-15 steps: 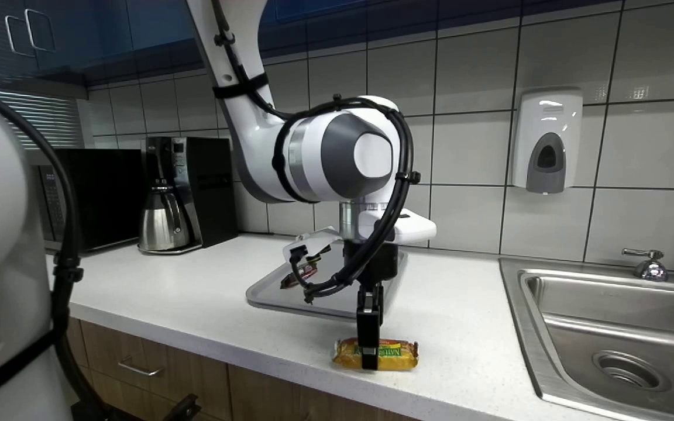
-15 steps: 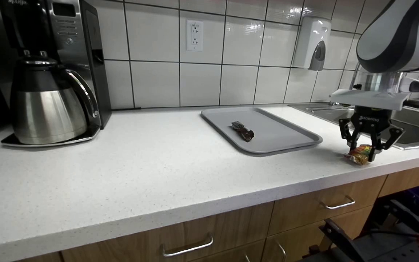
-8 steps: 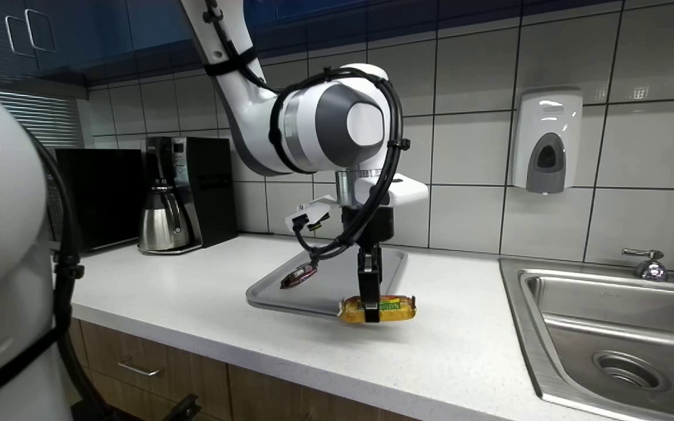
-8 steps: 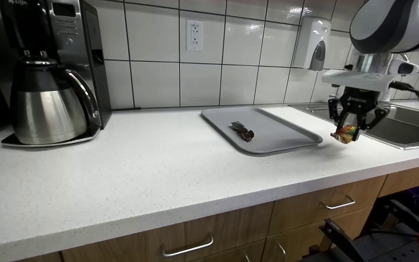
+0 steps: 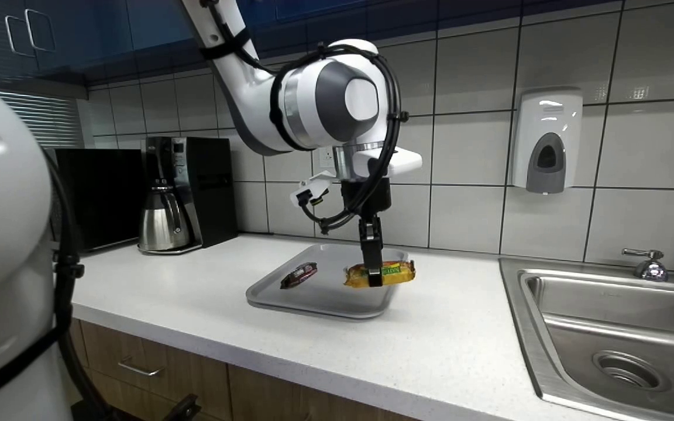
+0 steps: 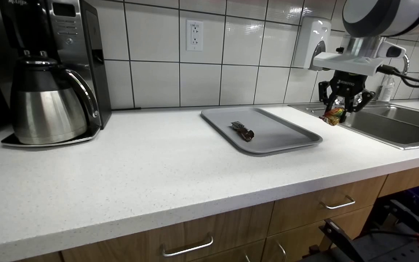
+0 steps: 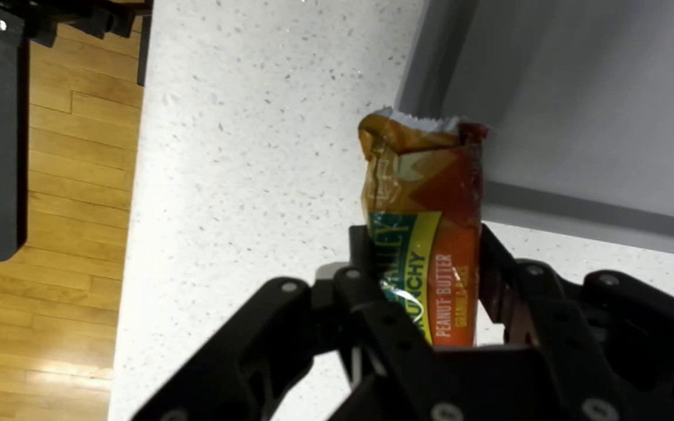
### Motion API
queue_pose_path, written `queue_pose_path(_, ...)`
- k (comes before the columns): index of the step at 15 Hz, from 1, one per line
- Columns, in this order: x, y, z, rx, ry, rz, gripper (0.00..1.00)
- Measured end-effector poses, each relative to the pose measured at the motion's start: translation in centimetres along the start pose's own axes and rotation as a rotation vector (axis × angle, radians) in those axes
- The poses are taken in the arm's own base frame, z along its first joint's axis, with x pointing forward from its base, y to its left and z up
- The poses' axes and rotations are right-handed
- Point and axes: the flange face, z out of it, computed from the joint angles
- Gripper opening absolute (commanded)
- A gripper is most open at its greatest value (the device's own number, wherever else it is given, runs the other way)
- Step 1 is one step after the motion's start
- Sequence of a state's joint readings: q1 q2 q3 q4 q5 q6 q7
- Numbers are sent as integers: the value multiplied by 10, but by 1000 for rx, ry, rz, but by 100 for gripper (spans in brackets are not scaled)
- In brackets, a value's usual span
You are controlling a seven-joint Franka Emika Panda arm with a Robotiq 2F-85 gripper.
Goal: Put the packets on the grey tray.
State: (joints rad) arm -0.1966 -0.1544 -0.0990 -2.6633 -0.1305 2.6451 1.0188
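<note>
Currently, the jaws grip the yellow-gold packet [image 7: 413, 234] across its width, above the table [image 7: 243, 175] and near the grey tray [image 5: 319, 296]. In the wrist view one crimped end covers the tray's corner; a broad strip of table separates the tray from the table's front edge. The packet's long axis roughly follows that edge, crimped end toward the tray, where the dark packet [image 6: 242, 131] lies.

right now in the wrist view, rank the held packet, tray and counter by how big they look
Largest to smallest, by area showing:
1. counter
2. tray, cut off by the picture's edge
3. held packet, smallest despite being nearer the camera
</note>
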Motion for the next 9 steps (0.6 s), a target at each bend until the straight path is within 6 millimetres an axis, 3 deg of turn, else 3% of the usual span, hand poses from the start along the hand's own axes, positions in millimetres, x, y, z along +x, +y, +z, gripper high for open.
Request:
queue_pose_path(4,-2,-21,-8,20,15,-33,19)
queue_pose_path(9,-22,-51,3,-17,-18,-109,19)
